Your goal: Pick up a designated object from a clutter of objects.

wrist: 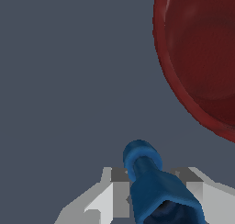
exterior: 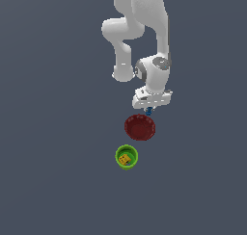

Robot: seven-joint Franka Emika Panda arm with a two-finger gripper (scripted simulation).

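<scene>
The designated object, a tiny blue spool-like piece [exterior: 149, 111] [wrist: 144, 172], sits between the two grey fingers [wrist: 118, 191] of my gripper [exterior: 149, 109] [wrist: 151, 188], which is shut on it. In the exterior view the piece pokes out just below the white hand, right beside the far rim of the dark red bowl [exterior: 140, 127] [wrist: 202, 58]. The rest of the clutter of objects lies nearer the camera: a bright green cup [exterior: 126, 157] with a tiny yellow-orange block [exterior: 125, 159] inside it. I cannot tell whether the blue piece touches the floor.
The white arm [exterior: 144, 17] rises behind the gripper towards the top of the exterior view. Plain grey-blue floor [exterior: 48, 133] surrounds the bowl and cup.
</scene>
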